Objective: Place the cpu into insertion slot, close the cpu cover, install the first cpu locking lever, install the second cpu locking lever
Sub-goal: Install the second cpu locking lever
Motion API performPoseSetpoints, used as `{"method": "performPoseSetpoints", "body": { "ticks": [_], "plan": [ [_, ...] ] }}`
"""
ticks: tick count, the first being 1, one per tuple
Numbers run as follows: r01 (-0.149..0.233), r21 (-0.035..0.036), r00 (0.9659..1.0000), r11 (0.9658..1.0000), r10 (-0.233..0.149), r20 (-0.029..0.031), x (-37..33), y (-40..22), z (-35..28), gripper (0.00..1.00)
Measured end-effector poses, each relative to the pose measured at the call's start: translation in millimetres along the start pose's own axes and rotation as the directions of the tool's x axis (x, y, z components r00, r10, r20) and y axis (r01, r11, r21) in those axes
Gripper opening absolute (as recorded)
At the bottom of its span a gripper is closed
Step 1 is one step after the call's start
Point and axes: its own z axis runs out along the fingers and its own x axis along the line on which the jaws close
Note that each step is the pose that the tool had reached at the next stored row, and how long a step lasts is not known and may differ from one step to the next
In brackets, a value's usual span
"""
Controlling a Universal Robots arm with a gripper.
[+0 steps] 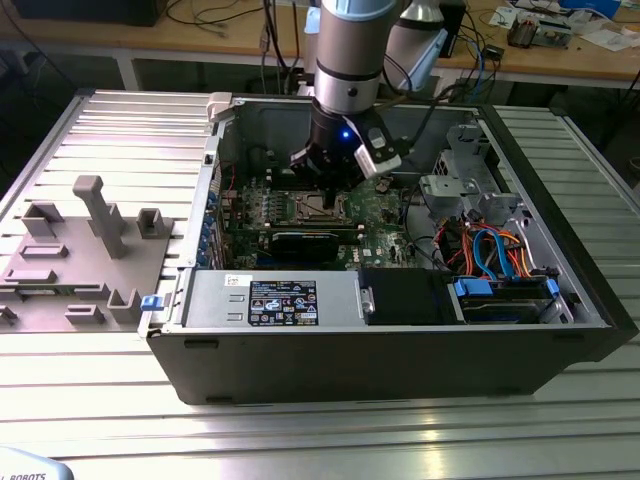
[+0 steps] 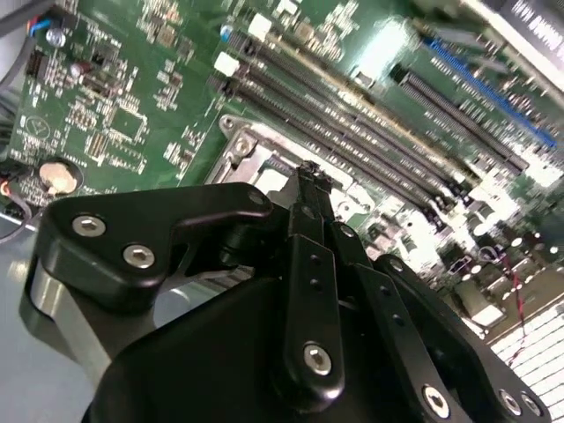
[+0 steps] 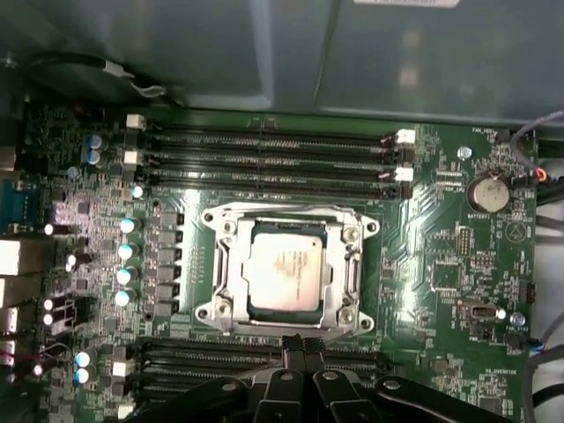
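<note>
your gripper [image 3: 302, 345] is pinched closed, empty, at the cpu cover [image 3: 231, 261] edge; cpu [image 3: 284, 267] seated, cover down; levers seemingly pending.

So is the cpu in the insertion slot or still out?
In. The cpu lies flat inside the insertion slot, with the cpu cover framing it.

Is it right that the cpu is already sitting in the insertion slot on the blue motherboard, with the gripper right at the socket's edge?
Not quite: the motherboard is green, not blue, as the first wrist view shows. The rest holds: the cpu sits in the insertion slot, and the gripper is at the socket's edge.
</note>
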Motion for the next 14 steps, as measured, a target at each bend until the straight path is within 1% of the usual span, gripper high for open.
{"method": "performPoseSetpoints", "body": {
  "ticks": [1, 2, 4, 6, 8, 10, 11, 12, 14],
  "plan": [
    [0.0, -0.005, 1.0, 1.0, 0.0, 0.0003, 0.3, -1.9, -0.1, 0.11],
    [0.0, -0.0153, 1.0, 0.9999, 0.0, 0.0008, 1.2, -5.0, -0.1, 0.11],
    [0.0, -0.0258, 1.0, 0.9997, 0.0, 0.0014, 2.6, -8.7, -0.1, 0.11],
    [0.0, -0.0338, 1.0, 0.9994, 0.0, 0.0019, 5.1, -12.4, -0.2, 0.11],
    [0.001, -0.039, 1.0, 0.9992, 0.0, 0.0022, 8.6, -15.0, -0.1, 0.11],
    [0.001, -0.0456, 1.0, 0.999, -0.001, 0.0026, 13.7, -16.0, 0.2, 0.11],
    [0.001, -0.0519, 1.0, 0.9987, -0.001, 0.003, 17.2, -16.1, 0.3, 0.11],
    [0.001, -0.0557, 1.0, 0.9984, -0.001, 0.0032, 19.5, -16.1, 0.4, 0.11],
    [0.001, -0.0717, 1.0, 0.9974, -0.001, 0.0042, 30.5, -16.5, 1.5, 0.11]
  ]
}}
